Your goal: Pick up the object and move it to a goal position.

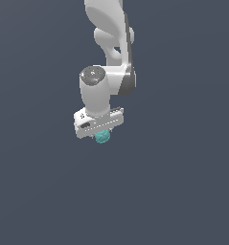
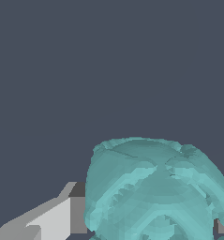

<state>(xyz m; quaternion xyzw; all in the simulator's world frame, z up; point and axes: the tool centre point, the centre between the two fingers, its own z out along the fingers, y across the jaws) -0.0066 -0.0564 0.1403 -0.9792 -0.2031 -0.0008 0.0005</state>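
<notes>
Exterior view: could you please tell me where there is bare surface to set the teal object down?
Only the patch at the claw is crowded: the teal lumpy object sits between its fingers, under the white arm. Bare grey surface spreads towards the exterior view's left, right and lower edge. The wrist view likewise shows only grey beyond the object.

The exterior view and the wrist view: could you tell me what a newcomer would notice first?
First, the white arm reaching down the middle of the exterior view, alone against a flat dark grey background. Next, the small teal lump just under the gripper. In the wrist view it looms large, with a grey finger touching its side.
</notes>
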